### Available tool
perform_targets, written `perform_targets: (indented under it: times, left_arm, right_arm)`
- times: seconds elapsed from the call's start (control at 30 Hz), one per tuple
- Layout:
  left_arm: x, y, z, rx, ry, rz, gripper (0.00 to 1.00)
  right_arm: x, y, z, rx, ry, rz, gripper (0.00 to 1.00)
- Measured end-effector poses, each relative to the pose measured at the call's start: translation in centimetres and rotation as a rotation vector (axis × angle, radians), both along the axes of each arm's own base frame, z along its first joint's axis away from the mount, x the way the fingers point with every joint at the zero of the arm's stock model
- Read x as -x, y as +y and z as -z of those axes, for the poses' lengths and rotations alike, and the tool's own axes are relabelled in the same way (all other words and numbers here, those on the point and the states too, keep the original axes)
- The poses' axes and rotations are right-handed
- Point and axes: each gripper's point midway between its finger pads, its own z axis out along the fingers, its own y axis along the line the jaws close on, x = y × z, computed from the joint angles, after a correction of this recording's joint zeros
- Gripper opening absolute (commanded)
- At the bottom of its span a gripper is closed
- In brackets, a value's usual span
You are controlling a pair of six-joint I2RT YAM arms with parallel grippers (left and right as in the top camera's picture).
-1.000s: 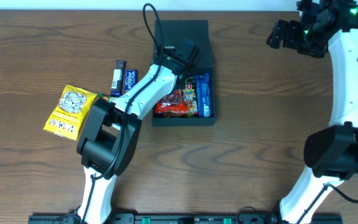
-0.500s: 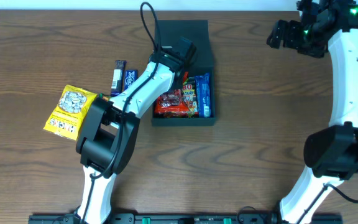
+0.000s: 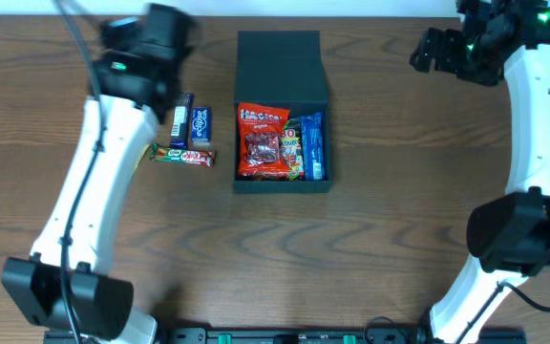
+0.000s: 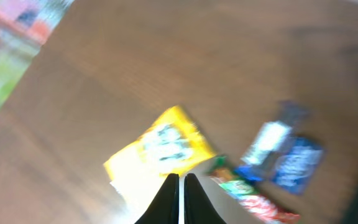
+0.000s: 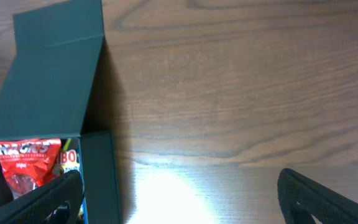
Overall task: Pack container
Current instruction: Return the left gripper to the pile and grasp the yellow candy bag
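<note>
The dark teal-black container [image 3: 316, 96] sits open at the table's middle, its flap lid [image 3: 277, 50] laid flat behind it. It also shows in the right wrist view [image 5: 98, 174]. Inside lie a red packet [image 3: 261, 141], also seen in the right wrist view [image 5: 23, 165], and blue and green packets [image 3: 306, 145]. My left gripper [image 3: 149, 36] is blurred at the far left, shut and empty in the left wrist view [image 4: 180, 186], above a yellow packet [image 4: 160, 146]. My right gripper [image 3: 435, 53] is open and empty at the far right, also in its own view [image 5: 185, 199].
A green-and-red bar [image 3: 181, 155] and two blue bars [image 3: 191, 119] lie left of the container; they also show blurred in the left wrist view [image 4: 278, 155]. The left arm covers the yellow packet in the overhead view. Bare wood lies right of the container.
My left arm has swung from over the container to the far left of the table. The red packet now shows uncovered in the container. The right arm has not moved.
</note>
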Motion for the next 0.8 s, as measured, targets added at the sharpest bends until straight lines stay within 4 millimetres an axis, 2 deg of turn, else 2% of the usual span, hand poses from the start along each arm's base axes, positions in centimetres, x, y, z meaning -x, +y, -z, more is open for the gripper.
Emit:
perform_targets:
  times: [0.07, 0.13, 0.27, 0.3, 0.33, 0.37, 0.4, 0.43, 0.57, 0.67, 0.8]
  left_arm:
    - [1.2, 2.4, 2.0, 0.008, 0.08, -0.054, 0.06]
    - [2.2, 3.6, 4.0, 0.014, 0.137, -0.081, 0.06]
    - [3.9, 5.4, 9.4, 0.042, 0.232, -0.104, 0.25]
    - [4.2, 5.5, 10.5, 0.049, 0.25, -0.097, 0.32]
    - [4.5, 5.6, 12.0, 0.063, 0.267, -0.088, 0.59]
    - [4.9, 5.7, 13.2, 0.074, 0.285, -0.076, 0.8]
    - [5.2, 5.7, 14.4, 0.09, 0.297, -0.063, 0.95]
    - [5.5, 5.7, 15.5, 0.104, 0.311, -0.046, 0.98]
    - [6.0, 6.0, 18.1, 0.155, 0.333, 0.021, 0.95]
    - [5.9, 6.6, 18.8, 0.174, 0.333, 0.067, 0.95]
    - [4.5, 7.7, 19.0, 0.218, 0.287, 0.161, 0.95]
  right_arm:
    - [-0.1, 0.0, -0.1, 0.001, -0.006, 0.0, 0.99]
    - [-0.2, 0.0, -0.1, 0.001, -0.009, 0.0, 0.99]
    - [-0.3, 0.0, -0.1, 0.002, -0.012, 0.0, 0.99]
    - [-0.3, 0.0, -0.1, 0.001, -0.013, 0.0, 0.99]
    - [-0.3, 0.0, -0.1, 0.001, -0.012, 0.0, 0.99]
    - [-0.3, 0.0, -0.1, 0.001, -0.013, 0.0, 0.99]
    - [-0.3, 0.0, -0.1, 0.002, -0.012, 0.0, 0.99]
    - [-0.3, 0.0, -0.1, 0.001, -0.012, 0.0, 0.99]
    - [-0.2, 0.0, -0.1, 0.001, -0.011, 0.0, 0.99]
    - [-0.2, 0.0, -0.1, 0.001, -0.011, 0.0, 0.99]
    - [-0.2, 0.0, -0.1, 0.001, -0.008, 0.0, 0.99]
